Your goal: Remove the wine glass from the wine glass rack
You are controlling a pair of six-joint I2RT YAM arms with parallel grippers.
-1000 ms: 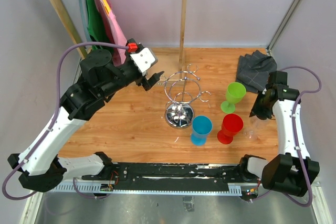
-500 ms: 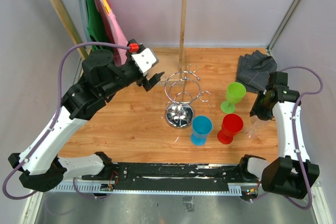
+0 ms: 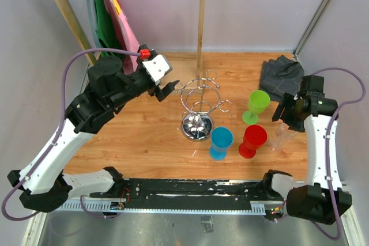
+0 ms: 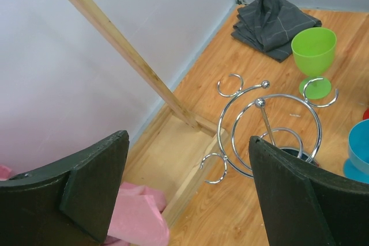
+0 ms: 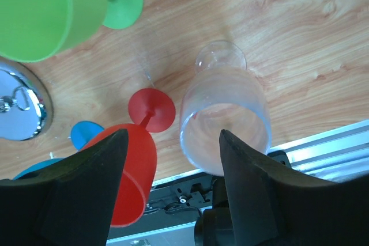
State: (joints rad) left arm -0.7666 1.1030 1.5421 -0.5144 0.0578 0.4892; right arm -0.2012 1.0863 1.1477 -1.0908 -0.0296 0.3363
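Note:
The chrome wine glass rack (image 3: 199, 106) stands mid-table, and I see nothing hanging on its loop arms; the left wrist view shows the rack (image 4: 271, 120) as well. A clear wine glass (image 3: 280, 139) stands upright on the wood at the right, beside the red goblet. Just above it hovers my right gripper (image 3: 291, 114), open. In the right wrist view the clear wine glass (image 5: 226, 120) shows below the right finger, free of both, with the right gripper (image 5: 171, 134) spread wide. My left gripper (image 3: 167, 88) hangs open left of the rack, holding nothing; its own view shows the left gripper (image 4: 188, 137) apart.
A green goblet (image 3: 258, 105), a red goblet (image 3: 252, 140) and a blue goblet (image 3: 220, 142) stand right of the rack. A folded grey cloth (image 3: 281, 77) lies at the back right. A wooden clothes rail (image 3: 201, 21) with hung garments (image 3: 112, 18) stands at the back left.
My right gripper has opened, letting go of the clear wine glass, and has risen a little. The left arm has hardly moved.

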